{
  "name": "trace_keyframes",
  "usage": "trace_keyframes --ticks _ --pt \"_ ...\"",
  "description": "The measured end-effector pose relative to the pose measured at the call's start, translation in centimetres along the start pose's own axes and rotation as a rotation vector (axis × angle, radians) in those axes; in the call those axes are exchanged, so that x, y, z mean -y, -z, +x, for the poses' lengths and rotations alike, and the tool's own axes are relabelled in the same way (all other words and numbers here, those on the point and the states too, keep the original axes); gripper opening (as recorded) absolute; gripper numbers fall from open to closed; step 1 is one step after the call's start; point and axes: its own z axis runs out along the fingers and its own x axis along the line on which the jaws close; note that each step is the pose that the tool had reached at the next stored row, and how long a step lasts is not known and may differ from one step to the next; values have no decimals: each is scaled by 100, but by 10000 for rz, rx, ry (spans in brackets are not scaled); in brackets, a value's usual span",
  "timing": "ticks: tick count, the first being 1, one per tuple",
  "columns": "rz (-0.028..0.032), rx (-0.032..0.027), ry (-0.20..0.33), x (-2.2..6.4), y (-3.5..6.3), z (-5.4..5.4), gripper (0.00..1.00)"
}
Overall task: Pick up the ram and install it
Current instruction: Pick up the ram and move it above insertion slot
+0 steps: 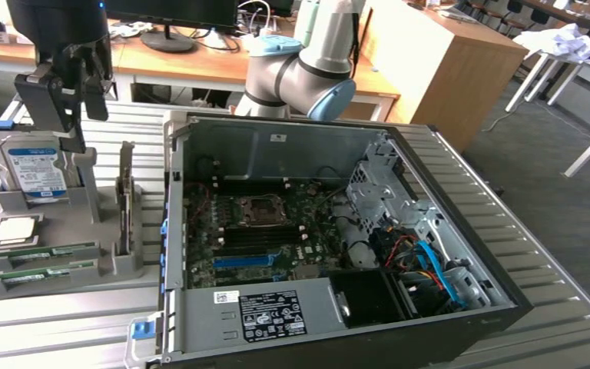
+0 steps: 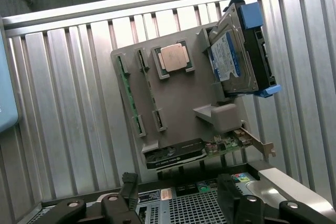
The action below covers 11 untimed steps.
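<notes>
**Open gripper above the parts holder; ram in its slot**

We see a ribbed metal table (image 1: 556, 269) (image 2: 63, 108) carrying a grey parts holder (image 1: 116, 269) (image 2: 181, 95); on the exterior view's right of the holder lies an opened computer case (image 1: 274, 150) with its motherboard facing up. Behind them the room shows wooden desks (image 1: 449, 54), a monitor (image 1: 167, 19) and a white stool (image 1: 561, 46) on dark flooring; the arm (image 1: 306, 73) rises from behind the case.

The gripper (image 1: 74, 115) (image 2: 177, 182) hangs over the holder's far end, above the hard drive (image 1: 34, 165) (image 2: 231, 61); its two fingers stand wide apart with nothing between them, so we call the hand open and empty.

The ram (image 1: 34, 275) (image 2: 129, 95) sits in a slot along the holder's near edge, well apart from the gripper and outside the case; a second green strip shows in the slot just beside it. The silver processor (image 1: 13, 231) (image 2: 175, 57) rests in a recess between those slots and the drive; a graphics card (image 1: 126, 200) (image 2: 176, 153) stands on edge on the holder's side nearest the case.

As for writing, the drive wears a blue and white label; the power supply label (image 1: 271, 314) is black with white print; we can read neither.
</notes>
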Motion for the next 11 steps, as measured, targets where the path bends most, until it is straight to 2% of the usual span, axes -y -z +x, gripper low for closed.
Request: trace_keyframes --ticks 5,11 --pt "1 1 1 -2 -1 0 71" --pt "0 0 0 -46 -8 10 71"
